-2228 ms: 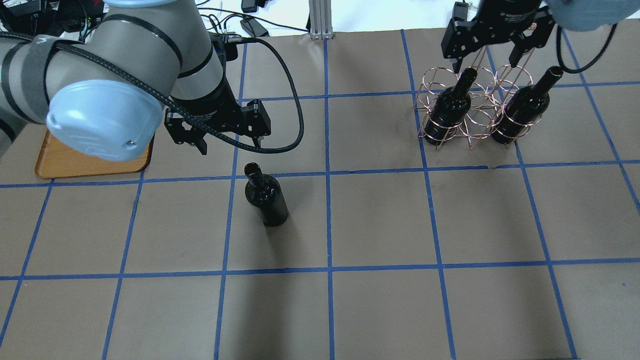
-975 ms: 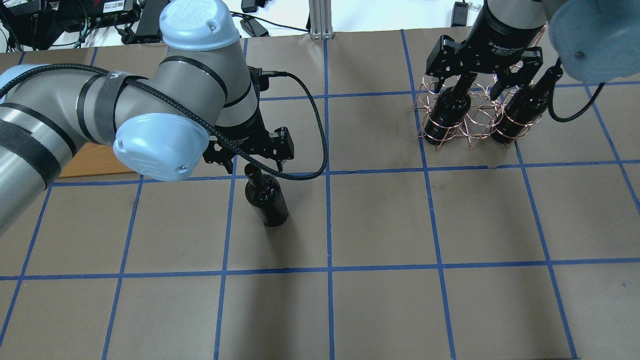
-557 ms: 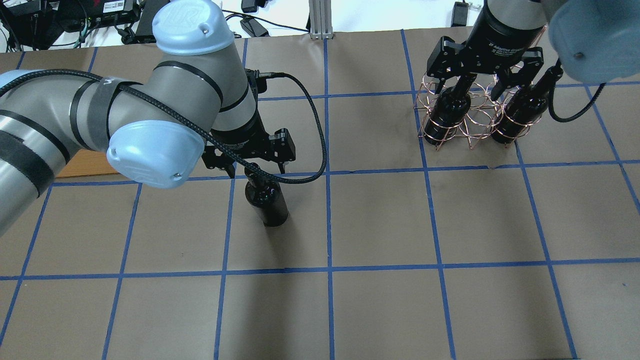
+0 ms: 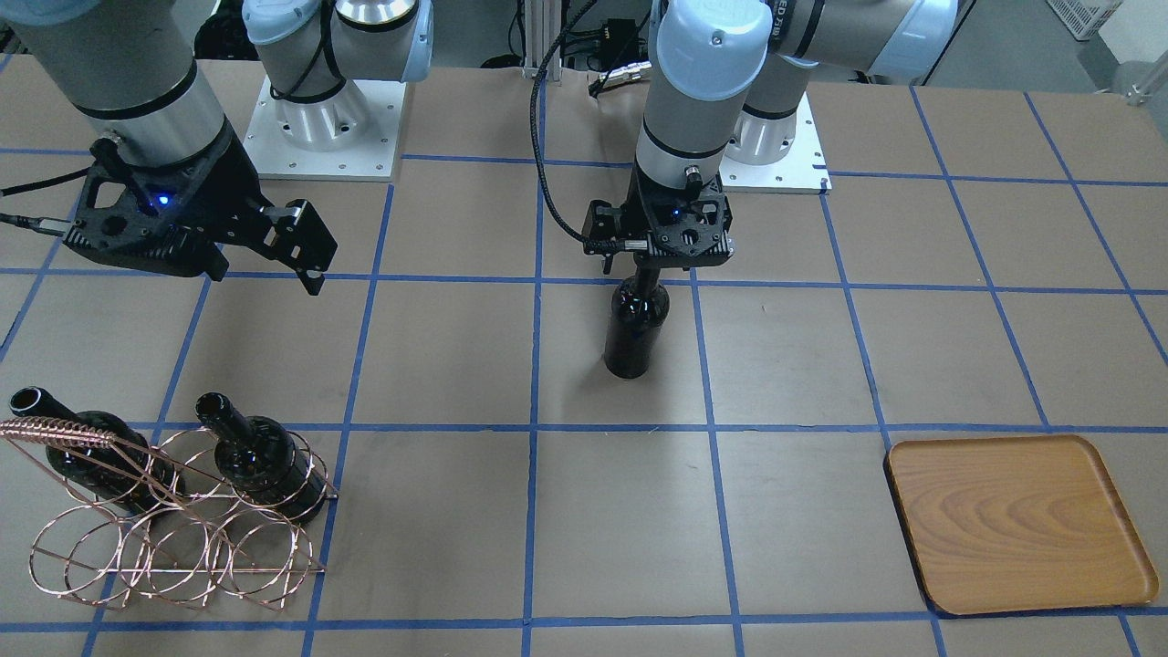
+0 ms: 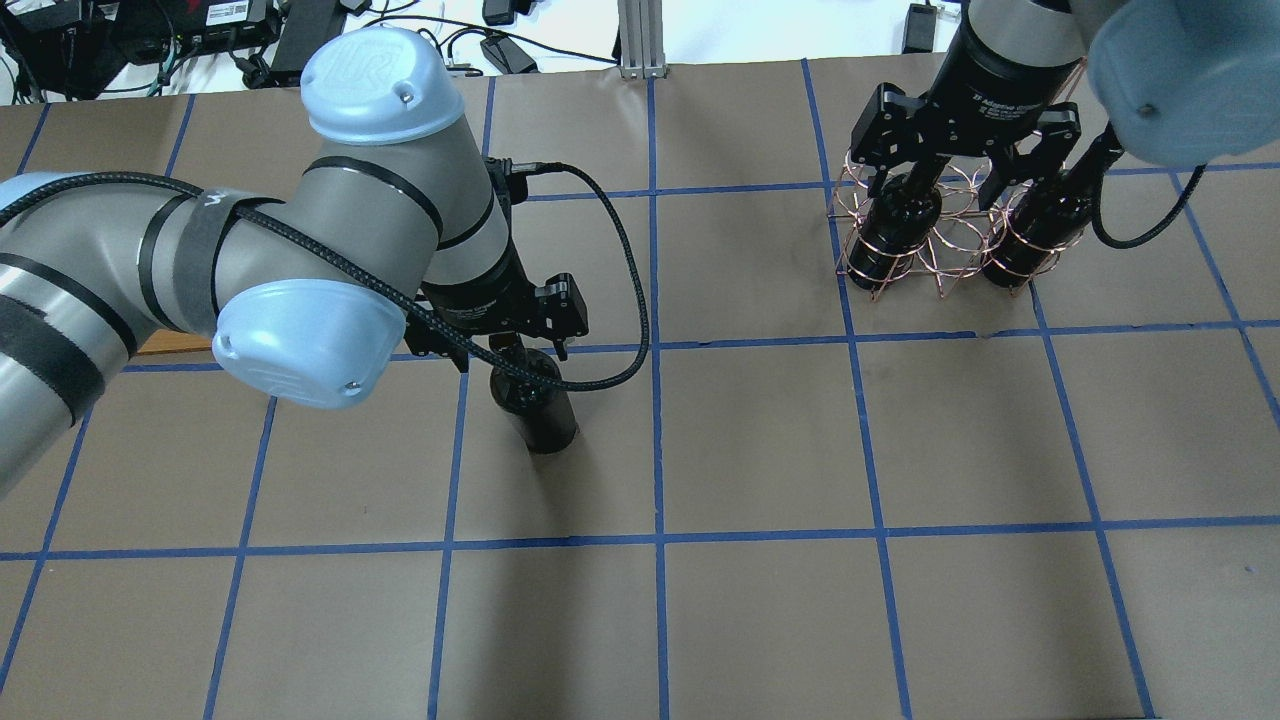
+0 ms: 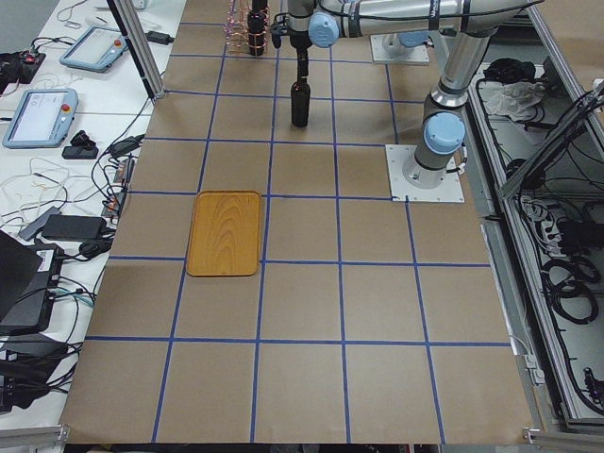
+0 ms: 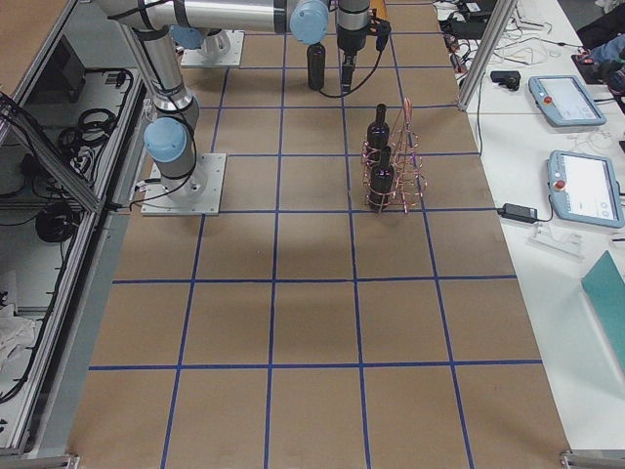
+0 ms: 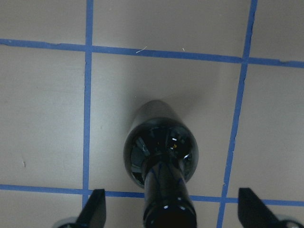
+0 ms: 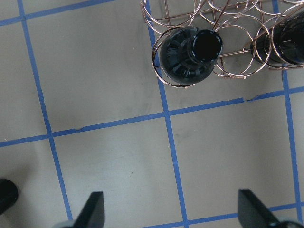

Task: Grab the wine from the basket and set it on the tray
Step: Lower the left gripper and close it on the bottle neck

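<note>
One wine bottle (image 4: 636, 328) stands upright on the table near the middle, also in the overhead view (image 5: 540, 415). My left gripper (image 4: 657, 265) is open, with its fingers on either side of the bottle's neck (image 8: 166, 199) and not touching it. Two more bottles (image 5: 895, 225) (image 5: 1035, 230) lean in the copper wire basket (image 5: 945, 235). My right gripper (image 5: 940, 185) is open and empty, well above the basket, with one basket bottle (image 9: 187, 54) below it. The wooden tray (image 4: 1013, 520) lies empty at the table's left end.
The arms' base plates (image 4: 319, 128) sit at the robot's edge of the table. A thick black cable (image 5: 630, 300) loops from my left wrist. Blue tape lines grid the brown table. Tablets and cables (image 6: 42, 113) lie beyond the far edge.
My left gripper shifted a little over the standing bottle and came down around its neck, still open. My right gripper shifted over the basket bottles and stays open.
</note>
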Controlling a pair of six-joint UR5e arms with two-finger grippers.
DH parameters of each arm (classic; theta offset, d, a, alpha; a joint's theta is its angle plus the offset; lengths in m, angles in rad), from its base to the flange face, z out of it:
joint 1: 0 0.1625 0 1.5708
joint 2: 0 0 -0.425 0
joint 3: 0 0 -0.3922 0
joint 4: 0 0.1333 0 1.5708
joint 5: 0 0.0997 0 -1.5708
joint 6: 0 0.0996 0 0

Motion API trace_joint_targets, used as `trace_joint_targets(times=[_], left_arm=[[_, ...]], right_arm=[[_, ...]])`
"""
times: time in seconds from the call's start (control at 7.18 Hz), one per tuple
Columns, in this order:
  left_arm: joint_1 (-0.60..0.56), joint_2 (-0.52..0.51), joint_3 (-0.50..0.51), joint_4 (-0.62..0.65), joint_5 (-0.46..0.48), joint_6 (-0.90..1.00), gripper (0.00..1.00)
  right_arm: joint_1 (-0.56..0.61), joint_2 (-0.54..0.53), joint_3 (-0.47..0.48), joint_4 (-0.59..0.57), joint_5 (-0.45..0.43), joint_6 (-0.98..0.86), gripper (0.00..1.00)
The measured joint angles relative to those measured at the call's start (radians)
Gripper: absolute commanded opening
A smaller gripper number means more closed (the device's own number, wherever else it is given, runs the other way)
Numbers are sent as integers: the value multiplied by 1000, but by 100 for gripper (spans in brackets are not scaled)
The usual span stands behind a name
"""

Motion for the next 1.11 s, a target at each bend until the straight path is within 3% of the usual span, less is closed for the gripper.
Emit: trace_joint_targets(times=[0.28, 0.7, 0.97, 1.11], left_arm=[[0, -3, -5, 23, 2, -1, 91], [2, -5, -5, 26, 2, 5, 47], [4, -5, -5, 26, 3, 13, 25], [4, -5, -5, 25, 3, 17, 22]], right_arm=[[0, 1, 1, 8, -2, -2, 100], [0, -2, 0, 5, -2, -33, 100], [-5, -4, 0, 6, -4, -40, 100], [-8, -6, 0, 8, -4, -41, 100]])
